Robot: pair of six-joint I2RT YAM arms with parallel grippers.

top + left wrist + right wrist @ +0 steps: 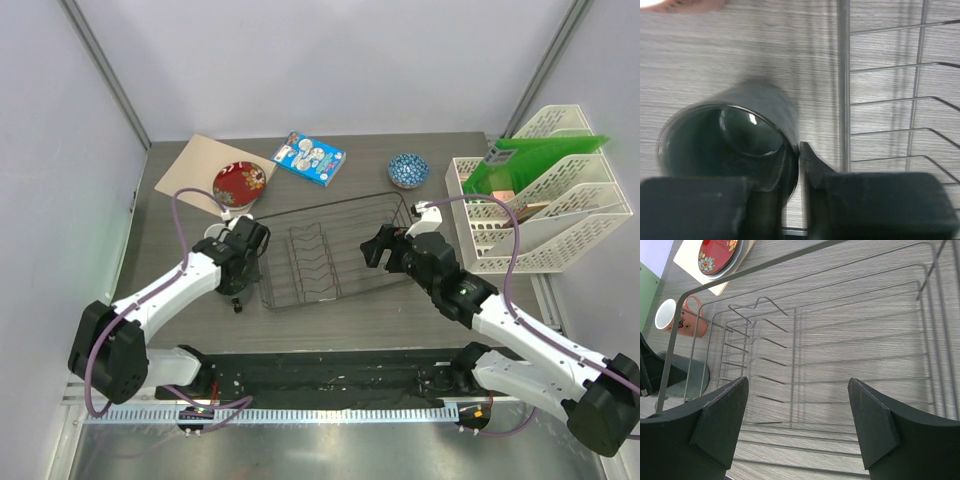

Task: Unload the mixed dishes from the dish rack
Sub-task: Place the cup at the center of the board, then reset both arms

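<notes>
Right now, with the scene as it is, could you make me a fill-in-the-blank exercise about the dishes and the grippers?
1. The dish rack holds ____ dishes.
2. The left gripper pinches the rim of the mug whose colour is dark ____.
3. The right gripper hangs above the dish rack with its jaws ____.
4. The blue-and-white bowl stands not inside the dish rack but ____ it.

Missing words: no; grey; open; outside.

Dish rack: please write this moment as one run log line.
left fingers: shut on grey mug rim, beside rack | right fingers: open above rack | rack: empty
</notes>
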